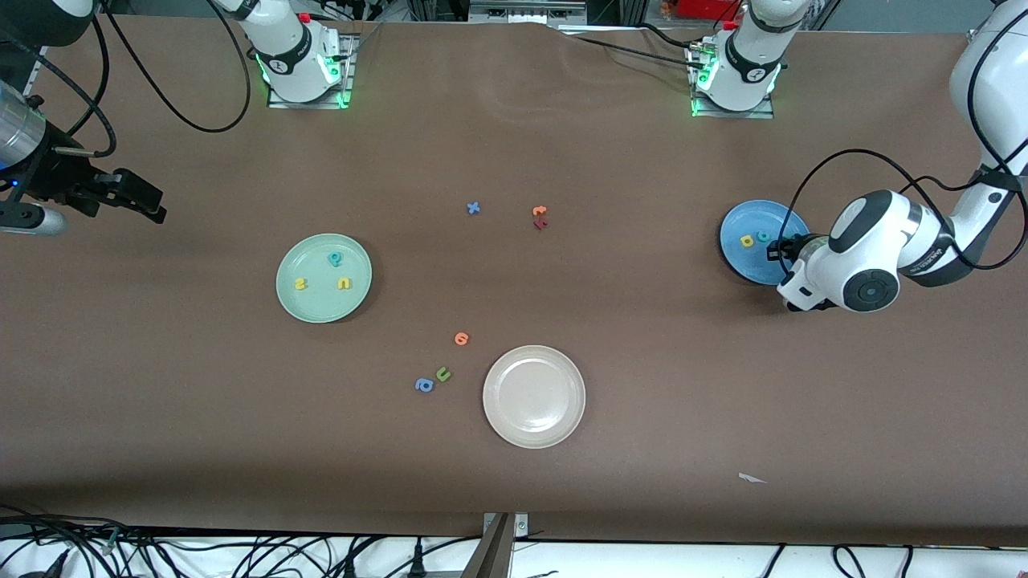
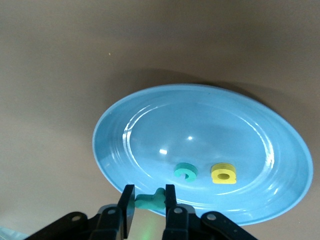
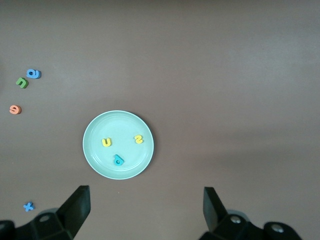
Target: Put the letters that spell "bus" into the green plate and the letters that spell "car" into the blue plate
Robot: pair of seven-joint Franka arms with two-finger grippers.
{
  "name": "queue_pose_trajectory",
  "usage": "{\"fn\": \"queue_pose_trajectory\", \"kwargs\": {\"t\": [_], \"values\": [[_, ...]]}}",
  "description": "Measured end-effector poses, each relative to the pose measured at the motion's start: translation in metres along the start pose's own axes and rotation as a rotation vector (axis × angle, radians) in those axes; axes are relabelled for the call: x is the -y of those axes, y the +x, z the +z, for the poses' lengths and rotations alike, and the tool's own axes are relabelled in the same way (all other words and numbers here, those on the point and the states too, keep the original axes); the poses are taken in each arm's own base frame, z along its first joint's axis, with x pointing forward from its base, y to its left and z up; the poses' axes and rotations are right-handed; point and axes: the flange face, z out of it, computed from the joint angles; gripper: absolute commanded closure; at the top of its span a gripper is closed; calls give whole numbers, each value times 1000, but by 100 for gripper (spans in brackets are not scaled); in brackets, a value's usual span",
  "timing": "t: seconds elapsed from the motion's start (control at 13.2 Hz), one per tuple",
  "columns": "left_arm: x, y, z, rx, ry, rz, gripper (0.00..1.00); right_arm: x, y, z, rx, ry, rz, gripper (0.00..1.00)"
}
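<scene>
A brown table fills the front view; the blue plate (image 1: 743, 229) sits at middle right, holding a yellow "a" (image 2: 223, 173) and teal "c" (image 2: 185, 171). The left gripper (image 2: 150, 204) hangs over the plate's rim, its fingers opening around the teal "r" (image 2: 150, 200); best to part them fully only once the letter is well inside the rim, so it cannot bounce out. The green plate (image 1: 299, 301), centre left, already holds "b" (image 1: 334, 258), "u" (image 1: 344, 283) and "s" (image 1: 300, 283). The right gripper (image 3: 146, 210) waits at upper left of that view, spread wide. The cream plate (image 1: 534, 396) and stray letters (image 1: 442, 374) lie clear of the drop.
</scene>
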Motion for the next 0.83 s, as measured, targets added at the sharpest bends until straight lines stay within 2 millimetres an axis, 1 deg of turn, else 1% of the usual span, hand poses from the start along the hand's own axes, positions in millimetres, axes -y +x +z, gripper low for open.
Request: {"fn": "queue_pose_trajectory", "kwargs": {"t": [0.15, 0.3, 0.45, 0.6, 0.83], "values": [[-2, 0, 1, 1, 0, 4, 1, 0, 0, 0, 0, 0, 0, 0], [-7, 2, -7, -15, 1, 7, 1, 0, 0, 0, 0, 0, 0, 0], [-14, 6, -31, -54, 1, 3, 1, 0, 0, 0, 0, 0, 0, 0], [-16, 6, -62, -69, 23, -9, 1, 0, 0, 0, 0, 0, 0, 0], [-24, 0, -113, -86, 59, -24, 1, 0, 0, 0, 0, 0, 0, 0]]}}
